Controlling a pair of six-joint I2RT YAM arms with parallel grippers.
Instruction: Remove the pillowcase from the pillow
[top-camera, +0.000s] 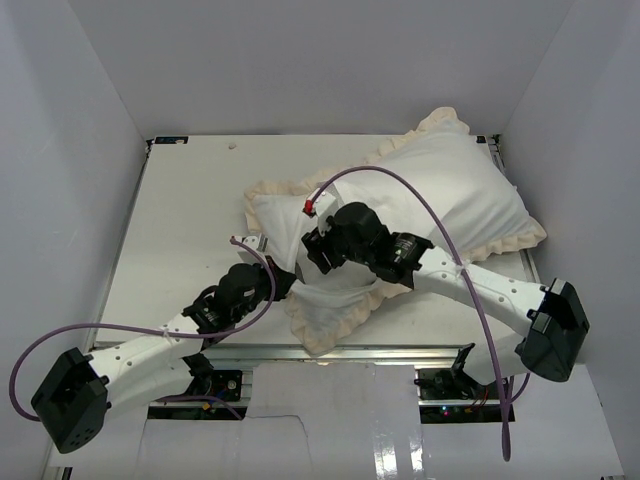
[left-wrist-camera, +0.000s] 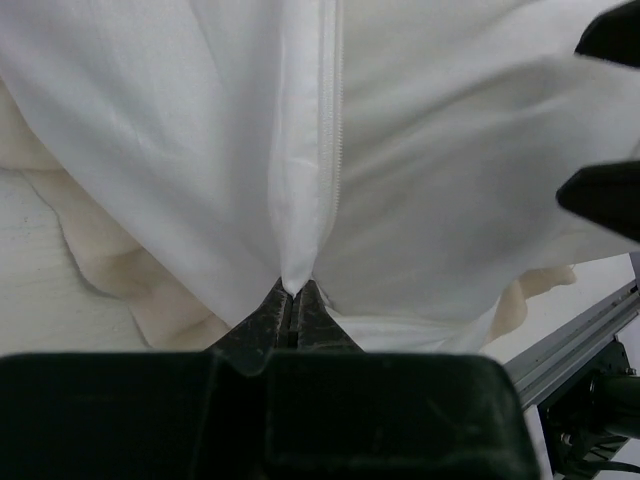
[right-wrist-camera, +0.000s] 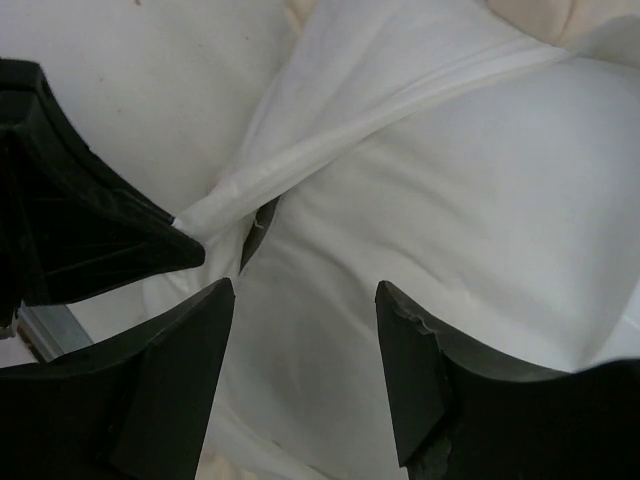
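Note:
The pillowcase (top-camera: 450, 190) lies white face up on the table, its cream frill (top-camera: 322, 338) round the edge; the grey face is hidden. The pillow is inside it and fills it out; I cannot tell its own fabric from the case. My left gripper (top-camera: 283, 283) is shut on a fold of the pillowcase by the zip (left-wrist-camera: 330, 150), pinched at the fingertips (left-wrist-camera: 296, 290). My right gripper (top-camera: 318, 250) is open, its fingers (right-wrist-camera: 410, 350) spread just above the white fabric (right-wrist-camera: 450, 200), right beside the left gripper's tip (right-wrist-camera: 150, 245). The right fingers (left-wrist-camera: 600, 195) show in the left wrist view.
The white table (top-camera: 190, 220) is boxed in by white walls at left, back and right. An aluminium rail (top-camera: 400, 350) runs along the near edge. A purple cable (top-camera: 430, 205) arches over the pillowcase from the right arm.

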